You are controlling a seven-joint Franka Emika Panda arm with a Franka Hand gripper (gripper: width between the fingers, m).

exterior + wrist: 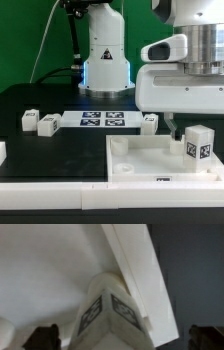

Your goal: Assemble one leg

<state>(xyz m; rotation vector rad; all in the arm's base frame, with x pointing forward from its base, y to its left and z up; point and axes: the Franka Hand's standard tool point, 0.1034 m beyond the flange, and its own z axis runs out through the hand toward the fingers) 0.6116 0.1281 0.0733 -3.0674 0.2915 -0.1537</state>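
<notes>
Leg (198, 144) stands upright on the tray-like piece (130, 165) by its corner — long axis vertical, directly under gripper (125, 336). Fingers (44, 335) spread either side, not pinching yet.

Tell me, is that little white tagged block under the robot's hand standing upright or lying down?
Upright. The small white plastic block with the black-and-white tag stands on end on the large white square tray-like piece; whether it's seated in a socket, cannot tell.

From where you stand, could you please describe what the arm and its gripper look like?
The arm is glossy white with rounded casings and a brushed-silver metal section. The gripper has a boxy white body; in the wrist view its fingertips look dark.
</notes>
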